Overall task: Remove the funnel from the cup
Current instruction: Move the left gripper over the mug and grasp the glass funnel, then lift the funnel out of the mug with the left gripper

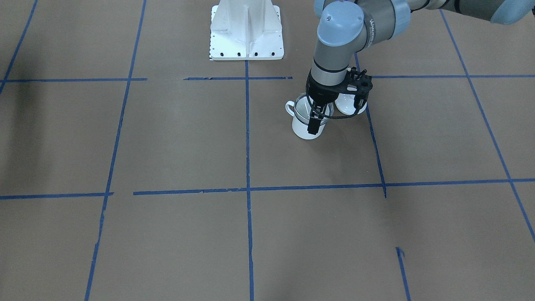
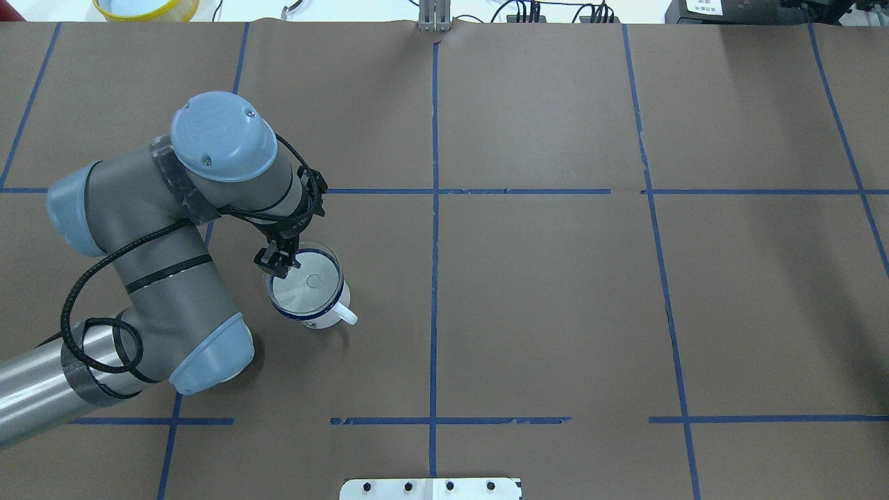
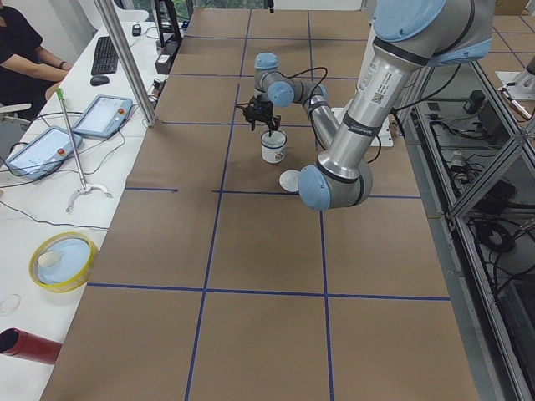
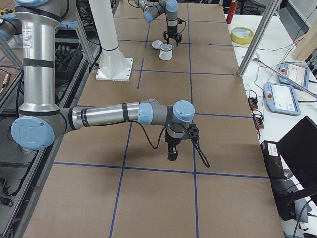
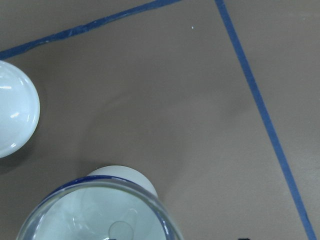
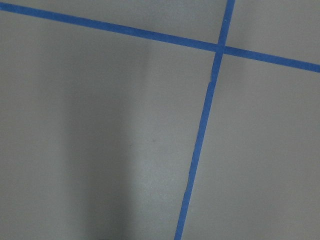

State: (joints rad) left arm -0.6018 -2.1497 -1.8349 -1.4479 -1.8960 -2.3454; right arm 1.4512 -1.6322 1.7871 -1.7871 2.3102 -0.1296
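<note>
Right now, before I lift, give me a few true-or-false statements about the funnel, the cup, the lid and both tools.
1. The funnel sits in the cup. True.
2. The left tool is at the funnel's rim. True.
3. The cup lies on its side. False: it stands upright.
4. The lid covers the cup. False: it lies on the table beside the cup.
5. The right tool hangs over the cup. False: it hangs over the table, far from the cup.
</note>
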